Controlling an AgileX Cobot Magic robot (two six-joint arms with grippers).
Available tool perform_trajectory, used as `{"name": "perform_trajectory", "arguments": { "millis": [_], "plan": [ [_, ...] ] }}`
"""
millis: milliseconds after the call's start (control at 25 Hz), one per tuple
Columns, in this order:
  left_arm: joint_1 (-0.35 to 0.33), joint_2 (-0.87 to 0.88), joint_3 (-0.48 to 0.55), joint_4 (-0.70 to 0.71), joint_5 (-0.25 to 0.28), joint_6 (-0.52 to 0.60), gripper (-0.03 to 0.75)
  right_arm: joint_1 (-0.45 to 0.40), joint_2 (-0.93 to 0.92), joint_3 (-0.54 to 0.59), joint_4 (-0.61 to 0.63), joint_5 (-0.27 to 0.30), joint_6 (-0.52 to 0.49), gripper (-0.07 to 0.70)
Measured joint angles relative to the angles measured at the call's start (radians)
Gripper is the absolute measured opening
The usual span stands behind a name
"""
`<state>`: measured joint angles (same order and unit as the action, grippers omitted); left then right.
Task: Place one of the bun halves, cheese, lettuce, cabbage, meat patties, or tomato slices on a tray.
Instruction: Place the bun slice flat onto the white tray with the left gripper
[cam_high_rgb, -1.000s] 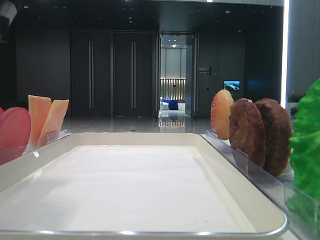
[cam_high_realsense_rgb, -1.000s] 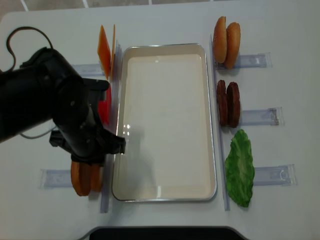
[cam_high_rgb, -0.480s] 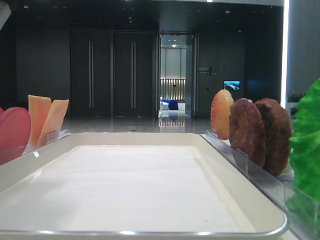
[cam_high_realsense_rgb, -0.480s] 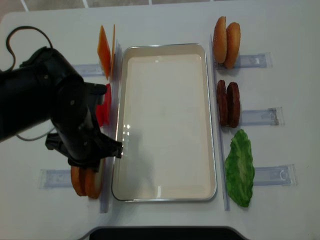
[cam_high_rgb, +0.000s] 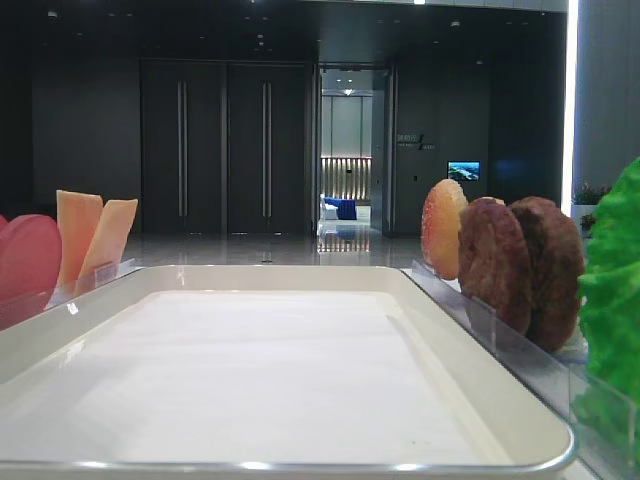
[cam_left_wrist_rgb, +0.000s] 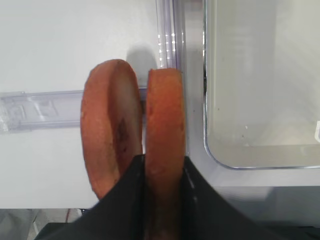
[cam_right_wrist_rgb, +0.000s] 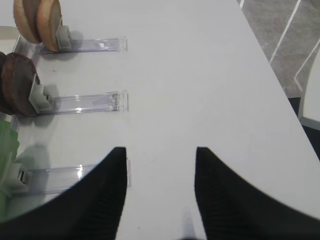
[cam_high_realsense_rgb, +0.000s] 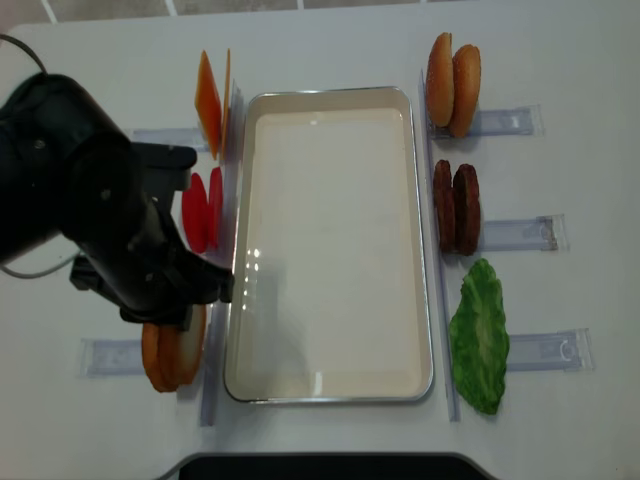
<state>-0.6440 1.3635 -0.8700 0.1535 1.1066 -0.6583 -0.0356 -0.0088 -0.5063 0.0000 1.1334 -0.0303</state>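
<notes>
Two bun halves are on edge at the tray's near-left corner. My left gripper (cam_left_wrist_rgb: 164, 161) is shut on the right bun half (cam_left_wrist_rgb: 165, 115), one finger on each face. The other bun half (cam_left_wrist_rgb: 106, 125) stands free beside it. From above, my left arm (cam_high_realsense_rgb: 110, 220) hides the jaws over these buns (cam_high_realsense_rgb: 165, 355). The white tray (cam_high_realsense_rgb: 330, 395) holds nothing. My right gripper (cam_right_wrist_rgb: 160, 156) hangs open over bare table right of the lettuce (cam_right_wrist_rgb: 7, 145). Tomato slices (cam_high_realsense_rgb: 200, 210), cheese (cam_high_realsense_rgb: 210, 100) and meat patties (cam_high_realsense_rgb: 455, 208) stand along the tray.
Two more bun halves (cam_high_realsense_rgb: 452, 85) stand at the far right, and lettuce (cam_high_realsense_rgb: 478, 335) lies at the near right. Narrow clear holders (cam_high_realsense_rgb: 520, 235) stick out on both sides of the tray. The table's right edge (cam_right_wrist_rgb: 280, 85) runs close to my right gripper.
My left arm has risen, uncovering the tomato slices. Its jaws are still shut on the bun half. The right gripper's earlier position is not shown.
</notes>
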Motion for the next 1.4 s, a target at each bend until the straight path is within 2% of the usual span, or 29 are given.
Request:
{"name": "perform_trajectory", "arguments": {
  "millis": [160,280,560,920,1400],
  "plan": [
    [0.000,-0.052,-0.043,0.006,0.053,0.000,0.121,0.000,0.000,0.000,0.000,0.000,0.000,0.308],
    [0.000,-0.097,-0.068,0.013,0.074,-0.002,0.120,0.000,0.000,0.000,0.000,0.000,0.000,0.308],
    [0.000,-0.125,-0.074,0.020,0.075,-0.006,0.120,0.000,0.000,0.000,0.000,0.000,0.000,0.308],
    [0.000,-0.125,-0.074,-0.011,-0.072,0.002,0.120,0.000,0.000,0.000,0.000,0.000,0.000,0.308],
    [-0.001,-0.125,0.043,-0.244,-0.427,0.121,0.120,0.000,0.000,0.000,0.000,0.000,0.000,0.308]
  ]
}}
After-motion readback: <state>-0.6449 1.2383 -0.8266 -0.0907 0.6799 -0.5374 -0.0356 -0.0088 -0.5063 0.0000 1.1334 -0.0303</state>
